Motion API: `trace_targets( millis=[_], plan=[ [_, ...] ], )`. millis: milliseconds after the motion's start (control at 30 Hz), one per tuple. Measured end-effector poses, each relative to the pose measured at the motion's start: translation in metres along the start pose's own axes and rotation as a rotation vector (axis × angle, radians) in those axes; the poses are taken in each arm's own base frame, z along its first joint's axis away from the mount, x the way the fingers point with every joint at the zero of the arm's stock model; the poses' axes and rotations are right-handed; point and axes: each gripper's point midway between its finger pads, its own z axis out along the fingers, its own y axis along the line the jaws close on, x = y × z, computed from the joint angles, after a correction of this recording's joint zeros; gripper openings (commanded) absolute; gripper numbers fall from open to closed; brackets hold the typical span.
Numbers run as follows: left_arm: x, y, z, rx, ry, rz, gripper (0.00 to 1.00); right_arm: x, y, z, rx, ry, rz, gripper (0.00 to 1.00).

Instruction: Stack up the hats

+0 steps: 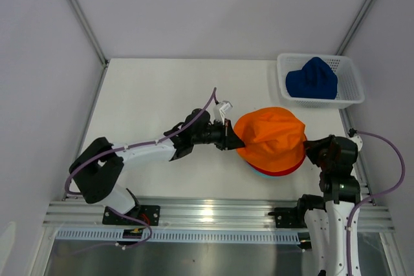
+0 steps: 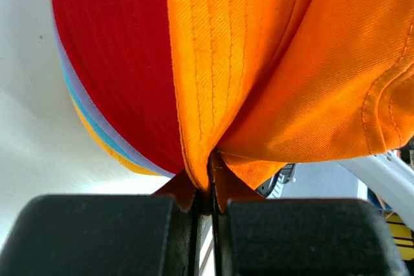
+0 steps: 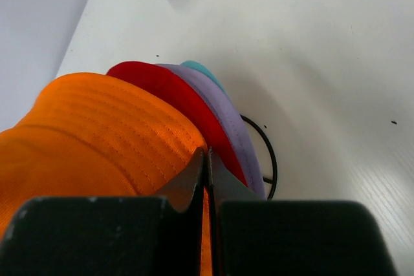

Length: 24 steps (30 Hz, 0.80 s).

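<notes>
White surface (image 1: 162, 88) is spreading out under us, with pale panels closing it in. Nearest us, our left jaws are clamping together on the left brim of the orange hat (image 1: 272, 135). Our right jaws are pinching its right brim the same way, so we are holding it between both arms. It is sitting over the stack, with the red hat (image 2: 116, 50), lavender hat (image 3: 233, 117), teal hat (image 3: 197, 68) and yellow hat (image 2: 110, 152) layered beneath it and a black wire stand (image 3: 266, 153) showing under them. We are judging that both brims should come down evenly, crown centred over the red one, before either side lets go; otherwise the soft fabric may settle crooked. Farther back on the right, the dark blue hat (image 1: 314, 79) is lying in the white mesh basket (image 1: 354, 77).
</notes>
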Motion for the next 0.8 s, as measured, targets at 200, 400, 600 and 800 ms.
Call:
trace_targets(
  millis=[200,400,600,800],
  plan=[
    [0.006,0.001,0.003,0.012,0.011,-0.003,0.35,-0.001,0.005,0.017,-0.001,0.027,-0.032,0.0],
    [0.011,0.008,-0.018,-0.059,0.003,0.017,0.66,-0.005,0.017,0.029,-0.047,0.044,-0.112,0.0],
    [-0.042,-0.003,-0.072,-0.104,-0.18,0.071,0.75,-0.006,0.03,0.066,-0.073,0.116,-0.191,0.0],
    [-0.108,0.0,-0.099,-0.122,-0.355,0.089,0.73,-0.011,0.053,0.095,-0.125,0.155,-0.277,0.0]
  ],
)
